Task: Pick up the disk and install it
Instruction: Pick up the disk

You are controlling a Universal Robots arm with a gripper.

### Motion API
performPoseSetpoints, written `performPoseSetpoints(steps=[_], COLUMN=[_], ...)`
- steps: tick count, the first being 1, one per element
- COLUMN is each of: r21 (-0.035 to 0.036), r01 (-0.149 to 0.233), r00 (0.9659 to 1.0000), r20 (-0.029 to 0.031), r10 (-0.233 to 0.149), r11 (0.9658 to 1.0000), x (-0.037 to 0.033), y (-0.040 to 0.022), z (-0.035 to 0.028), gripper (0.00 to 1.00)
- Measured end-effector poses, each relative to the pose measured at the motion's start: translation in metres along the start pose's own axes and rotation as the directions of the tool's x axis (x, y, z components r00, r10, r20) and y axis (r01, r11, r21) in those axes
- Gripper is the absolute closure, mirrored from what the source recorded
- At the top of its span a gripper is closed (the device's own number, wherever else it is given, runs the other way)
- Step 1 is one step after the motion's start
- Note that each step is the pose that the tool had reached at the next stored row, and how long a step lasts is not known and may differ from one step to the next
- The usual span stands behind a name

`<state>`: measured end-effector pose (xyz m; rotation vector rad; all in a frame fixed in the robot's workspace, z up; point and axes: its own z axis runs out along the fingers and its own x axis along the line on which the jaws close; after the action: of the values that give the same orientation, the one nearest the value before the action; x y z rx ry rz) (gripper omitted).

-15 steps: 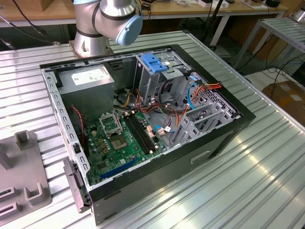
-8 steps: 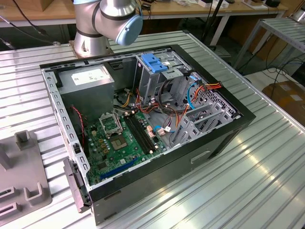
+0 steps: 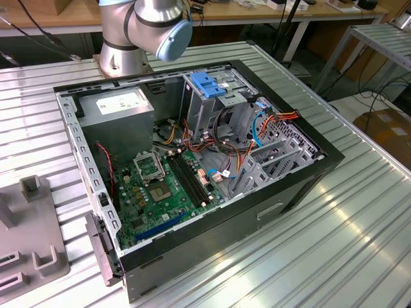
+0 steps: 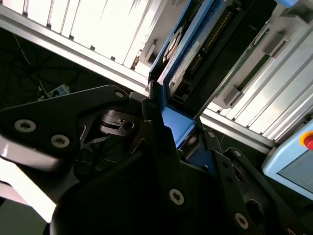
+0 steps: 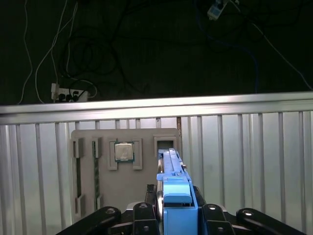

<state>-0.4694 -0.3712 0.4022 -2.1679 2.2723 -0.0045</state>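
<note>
The disk [image 5: 175,188], a flat grey drive edged by a bright blue carrier rail, stands on edge between my black fingers [image 5: 142,211]. My gripper [image 5: 176,213] is shut on it, up in the air over the ribbed metal table. In the second wrist view the disk [image 4: 195,54] shows its connector edge and blue rail, with my gripper [image 4: 173,129] clamped at its near end. In the exterior view the open computer case [image 3: 308,173] lies on the table, and its metal drive cage [image 3: 221,106] has a blue latch [image 3: 209,83] on top.
Below the disk lies a grey fixture plate [image 5: 122,196] holding a processor chip [image 5: 123,151]; the fixture plate [image 3: 26,250] sits at the exterior view's left front. The arm's base [image 3: 125,54] stands behind the case. Cables [image 3: 237,151] and a motherboard [image 3: 160,192] fill the case.
</note>
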Motion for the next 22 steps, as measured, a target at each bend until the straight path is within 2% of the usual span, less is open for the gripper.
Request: performPoseSetpoints(steps=[5, 8, 9, 12, 14, 22], r21=[-0.0001, 0.0000, 0.0001, 0.0001, 0.0002, 0.0001], r01=[0.000, 0.000, 0.000, 0.000, 0.000, 0.000], r00=[1.0000, 1.0000, 1.0000, 1.0000, 1.0000, 1.0000], r20=[0.0000, 0.0000, 0.0000, 0.0000, 0.0001, 0.0000], r10=[0.000, 0.000, 0.000, 0.000, 0.000, 0.000], r11=[1.0000, 1.0000, 1.0000, 1.0000, 1.0000, 1.0000], x=[0.0000, 0.0001, 0.0001, 0.0001, 0.0001, 0.0001], y=[0.0000, 0.0000, -0.0001, -0.0001, -0.0001, -0.0002], z=[-0.0109, -0.0244, -0.0308, -0.0397, -0.0496, -0.0687], gripper=[0.63, 0.63, 0.63, 0.63, 0.63, 0.63])
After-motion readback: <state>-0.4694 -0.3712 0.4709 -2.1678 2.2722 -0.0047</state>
